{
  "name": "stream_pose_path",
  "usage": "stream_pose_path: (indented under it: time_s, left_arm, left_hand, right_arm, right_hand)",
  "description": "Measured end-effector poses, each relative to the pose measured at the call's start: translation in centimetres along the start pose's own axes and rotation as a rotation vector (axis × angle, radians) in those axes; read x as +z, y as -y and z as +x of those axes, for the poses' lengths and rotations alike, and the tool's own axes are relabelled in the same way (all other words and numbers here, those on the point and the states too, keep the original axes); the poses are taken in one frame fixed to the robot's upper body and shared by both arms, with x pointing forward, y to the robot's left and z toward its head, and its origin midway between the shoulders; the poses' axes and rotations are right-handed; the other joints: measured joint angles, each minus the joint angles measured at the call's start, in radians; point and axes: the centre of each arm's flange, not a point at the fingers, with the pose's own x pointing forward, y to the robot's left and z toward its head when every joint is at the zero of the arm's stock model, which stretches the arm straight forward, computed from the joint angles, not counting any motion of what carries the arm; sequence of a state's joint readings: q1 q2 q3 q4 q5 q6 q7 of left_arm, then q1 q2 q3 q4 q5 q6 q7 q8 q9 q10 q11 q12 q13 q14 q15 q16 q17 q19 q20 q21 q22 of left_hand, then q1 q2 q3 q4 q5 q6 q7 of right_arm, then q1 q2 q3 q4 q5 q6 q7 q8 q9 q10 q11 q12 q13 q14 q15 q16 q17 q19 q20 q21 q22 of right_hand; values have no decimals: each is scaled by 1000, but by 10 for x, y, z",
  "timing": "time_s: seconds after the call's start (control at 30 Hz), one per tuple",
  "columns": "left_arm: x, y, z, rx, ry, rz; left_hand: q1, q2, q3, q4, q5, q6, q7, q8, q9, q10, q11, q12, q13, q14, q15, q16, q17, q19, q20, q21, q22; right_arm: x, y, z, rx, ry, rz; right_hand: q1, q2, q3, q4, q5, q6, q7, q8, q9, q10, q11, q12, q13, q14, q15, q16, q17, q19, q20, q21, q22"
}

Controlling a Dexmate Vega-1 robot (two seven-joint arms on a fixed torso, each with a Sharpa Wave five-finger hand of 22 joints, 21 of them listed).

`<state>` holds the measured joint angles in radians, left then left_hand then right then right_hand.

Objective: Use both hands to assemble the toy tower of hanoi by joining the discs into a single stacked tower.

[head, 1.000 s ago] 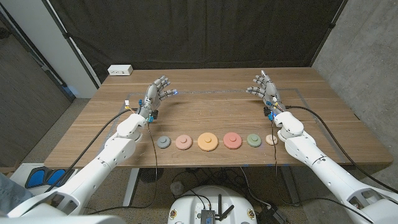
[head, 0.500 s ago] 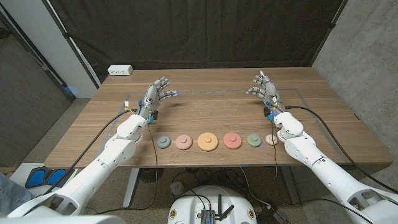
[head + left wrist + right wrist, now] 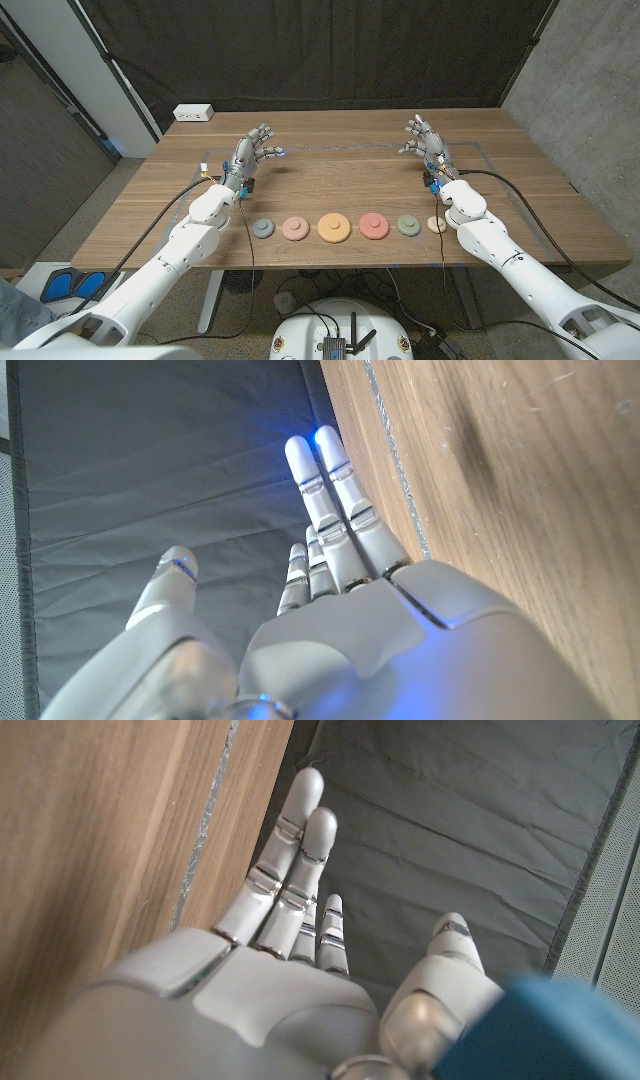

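Several round discs lie in a row near the table's front edge: a grey-blue disc (image 3: 262, 229), a pink disc (image 3: 294, 228), a large orange disc (image 3: 333, 228), a red disc (image 3: 373, 226), a green disc (image 3: 408, 225) and a small cream disc (image 3: 437, 224). My left hand (image 3: 253, 148) is held above the table behind the row's left end, fingers spread, holding nothing; its fingers (image 3: 330, 490) reach toward the table's far edge. My right hand (image 3: 424, 140) is held behind the row's right end, also open and holding nothing, its fingers (image 3: 295, 840) extended.
A white power strip (image 3: 193, 113) sits at the table's back left corner. A strip of tape (image 3: 340, 147) runs across the wooden table (image 3: 330, 180) between the hands. A dark curtain hangs behind the table.
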<state>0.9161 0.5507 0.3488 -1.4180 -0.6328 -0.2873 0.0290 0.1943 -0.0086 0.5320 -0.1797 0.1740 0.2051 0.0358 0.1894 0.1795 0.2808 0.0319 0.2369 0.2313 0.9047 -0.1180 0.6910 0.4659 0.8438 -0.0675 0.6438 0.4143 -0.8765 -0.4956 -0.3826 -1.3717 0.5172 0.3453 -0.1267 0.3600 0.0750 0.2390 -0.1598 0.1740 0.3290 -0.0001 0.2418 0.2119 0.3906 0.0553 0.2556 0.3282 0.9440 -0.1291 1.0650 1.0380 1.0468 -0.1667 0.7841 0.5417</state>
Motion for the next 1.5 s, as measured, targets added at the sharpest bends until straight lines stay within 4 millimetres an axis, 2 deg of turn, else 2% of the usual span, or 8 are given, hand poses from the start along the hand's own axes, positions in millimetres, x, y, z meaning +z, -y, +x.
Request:
stream_pose_path:
  time_s: [0.1,0.27,0.43,0.67,0.77,1.07,1.33,1.5]
  left_arm:
    - [-1,0,0,12,-5,6]
    - [-1,1,-1,19,-7,20]
    - [-1,2,-3,29,-11,45]
    - [-2,2,-4,40,-13,61]
    - [-2,2,-4,42,-13,65]
    - [-4,2,-4,45,-16,68]
    - [-2,2,-2,51,-7,91]
    - [0,3,-1,57,0,111]
  left_hand:
    - [29,-11,-14,3,0,21,0,0,0,11,0,0,12,45,-14,91,73,32,-29,54,50]
    - [51,-21,-24,3,0,27,-5,0,5,-23,-14,-12,22,58,-21,164,142,50,-47,90,84]
    - [67,-18,-24,3,0,27,-5,0,5,-42,-23,-16,27,77,-29,201,169,81,-60,110,88]
    - [89,-21,-24,3,0,68,-25,8,5,-66,-52,-24,27,91,-36,229,181,89,-65,127,98]
    - [100,-19,-24,3,0,70,-27,8,5,-52,-66,-24,27,96,-37,234,181,89,-65,132,97]
    - [181,-8,-9,-12,22,84,-23,8,4,-12,-85,-10,24,100,-41,249,185,97,-68,144,95]
    - [273,-8,17,-19,42,90,-18,8,4,0,-86,-10,25,100,-41,277,193,97,-68,155,95]
    - [356,-31,27,-22,61,86,-22,8,6,5,-91,-10,29,99,-41,296,199,97,-68,163,91]
  right_arm:
    - [1,-1,-2,-8,2,-9]
    - [1,-1,-4,-26,1,-20]
    - [1,0,-6,-47,-1,-30]
    - [-1,0,-9,-77,-1,-35]
    - [-1,0,-10,-91,3,-44]
    - [-1,0,-11,-109,-1,-78]
    - [1,-1,-11,-107,-7,-125]
    - [-3,2,-11,-119,-25,-170]
  right_hand:
    - [10,-10,8,8,0,20,-6,0,0,27,-17,4,7,39,-15,51,66,38,-19,29,11]
    - [1,-20,12,12,0,58,-32,0,0,64,-43,8,16,75,-35,108,152,69,-40,60,31]
    - [1,-20,12,12,0,60,-35,0,0,69,-41,8,18,84,-37,124,175,73,-44,68,39]
    - [5,-24,35,-2,8,87,6,0,-3,47,-63,-9,26,72,-34,138,178,72,-44,68,34]
    - [69,-42,59,-20,23,89,8,0,-3,42,-68,-16,31,59,-28,149,176,72,-44,68,33]
    - [208,-67,117,-30,59,85,4,-8,0,35,-83,-24,45,32,-17,163,163,61,-40,68,28]
    - [325,-96,142,-32,84,70,-11,-14,5,29,-102,-32,59,17,-10,163,151,55,-35,75,23]
    - [395,-122,154,-29,94,53,-21,-20,9,18,-114,-32,72,10,-10,170,142,44,-31,76,17]
